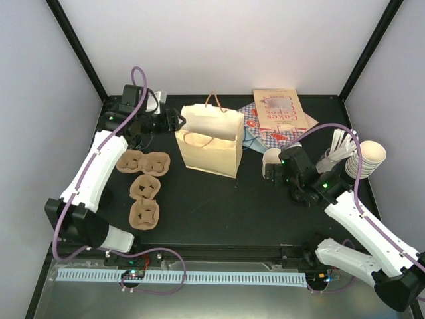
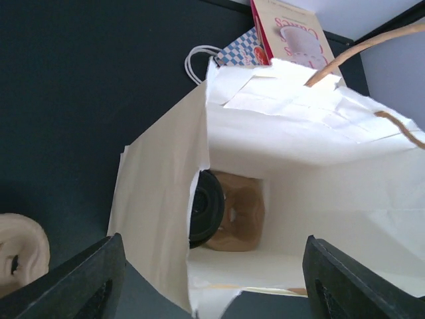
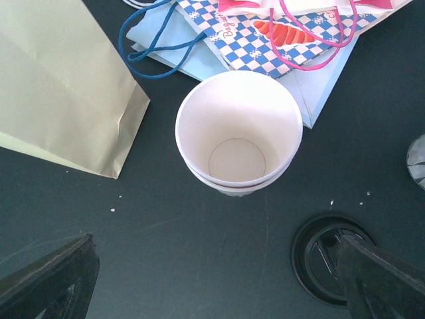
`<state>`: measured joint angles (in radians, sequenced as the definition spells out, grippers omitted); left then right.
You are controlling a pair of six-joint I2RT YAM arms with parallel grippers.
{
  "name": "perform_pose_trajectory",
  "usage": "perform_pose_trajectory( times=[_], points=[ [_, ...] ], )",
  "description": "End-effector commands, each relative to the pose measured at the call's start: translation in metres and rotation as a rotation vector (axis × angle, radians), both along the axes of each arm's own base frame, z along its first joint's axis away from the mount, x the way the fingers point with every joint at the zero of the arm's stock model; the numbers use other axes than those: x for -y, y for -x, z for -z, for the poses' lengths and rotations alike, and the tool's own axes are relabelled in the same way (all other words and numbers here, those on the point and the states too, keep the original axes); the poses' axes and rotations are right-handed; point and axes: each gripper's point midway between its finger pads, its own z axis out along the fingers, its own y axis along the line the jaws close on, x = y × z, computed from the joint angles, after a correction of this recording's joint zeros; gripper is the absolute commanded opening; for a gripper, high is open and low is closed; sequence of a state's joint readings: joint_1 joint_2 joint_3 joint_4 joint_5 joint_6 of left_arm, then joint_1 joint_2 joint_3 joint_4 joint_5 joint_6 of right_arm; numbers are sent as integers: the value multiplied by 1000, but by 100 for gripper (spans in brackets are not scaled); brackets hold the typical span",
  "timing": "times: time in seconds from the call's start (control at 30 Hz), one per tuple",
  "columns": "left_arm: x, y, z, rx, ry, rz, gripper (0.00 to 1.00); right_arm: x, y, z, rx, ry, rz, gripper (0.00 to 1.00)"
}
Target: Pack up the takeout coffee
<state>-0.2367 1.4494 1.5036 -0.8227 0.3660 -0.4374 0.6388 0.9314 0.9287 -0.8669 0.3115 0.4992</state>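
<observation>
Black surface (image 1: 199, 219), white walls round it. L side, approx 9 o'clock: brown cup carriers (image 1: 145, 163) lying flat. L gripper (image 1: 176, 121) hangs at the 9 o'clock rim of the tan paper bag (image 1: 209, 149), over its mouth, jaws spread, nothing btwn them. Bag stands upright, open, centre-back. Takeout coffee (image 2: 206, 209) is inside at the bottom, black lid tilted, partly hidden by bag wall; cup body not visible. Inner carrier (image 2: 242, 216) just beside it at 3 o'clock. R of bag: R gripper (image 1: 272, 169) released, jaws wide, above nested lidless cups (image 3: 237, 133). Black cable grommet in surface at their 4 o'clock. Printed flat bags (image 1: 279, 113) at 1 o'clock; cup stack (image 1: 368, 156) far R.
</observation>
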Motion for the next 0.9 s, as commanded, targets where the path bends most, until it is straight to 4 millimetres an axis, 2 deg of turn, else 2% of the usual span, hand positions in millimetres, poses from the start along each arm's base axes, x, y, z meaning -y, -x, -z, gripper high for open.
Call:
perform_pose_trajectory(
  times=[0.0,0.17,0.33,0.43,0.5,0.6,0.67,0.7,0.73,0.87],
  points=[
    [-24,28,-33,81,-70,-30,77,1,-8,-18,56,-5,10,100],
    [-76,49,-33,107,-139,-192,78,-2,-10,-23,81,-24,2,100],
    [-137,63,-15,71,-153,-372,78,-9,-11,-26,90,-52,-23,100],
    [-165,61,-2,38,-163,-449,79,-7,-11,-28,77,-59,0,100],
    [-173,54,9,10,-163,-468,79,0,-10,-30,61,-48,50,100],
    [-175,40,22,-30,-157,-457,80,12,-8,-37,39,-10,111,100],
    [-176,29,30,-57,-153,-452,84,14,-6,-43,33,1,110,100],
    [-179,23,38,-81,-160,-460,91,14,-6,-46,39,6,97,100],
    [-181,17,44,-104,-168,-463,93,13,-6,-48,55,23,66,100],
    [-186,-2,61,-160,-206,-433,94,24,-2,-56,115,19,94,100]
  ],
)
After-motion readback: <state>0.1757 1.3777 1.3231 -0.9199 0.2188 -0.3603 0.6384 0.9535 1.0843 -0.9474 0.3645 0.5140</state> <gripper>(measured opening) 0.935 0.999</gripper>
